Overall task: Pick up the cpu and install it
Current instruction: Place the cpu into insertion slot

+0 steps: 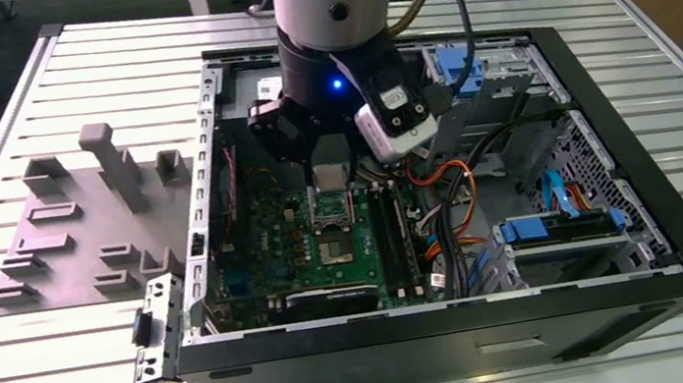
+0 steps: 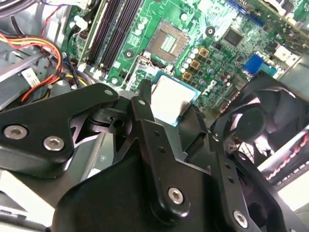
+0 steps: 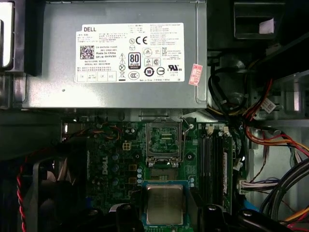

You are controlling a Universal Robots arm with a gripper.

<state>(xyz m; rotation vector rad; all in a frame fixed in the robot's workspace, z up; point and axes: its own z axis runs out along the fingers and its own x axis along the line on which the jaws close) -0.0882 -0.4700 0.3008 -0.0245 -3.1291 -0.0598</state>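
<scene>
Hand (image 3: pixel 166 218) pointing down holds cpu (image 3: pixel 164 203) above open socket (image 3: pixel 164 141).

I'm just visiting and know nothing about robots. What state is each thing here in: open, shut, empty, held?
gripper, shut on the cpu.
cpu, held by the gripper, not yet in the socket.
socket, empty, contacts bare.
computer case, lying on its side, side panel off, insides exposed.

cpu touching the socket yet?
Apart. The first wrist view shows the cpu in the gripper, held above and partly hiding the empty socket.
</scene>
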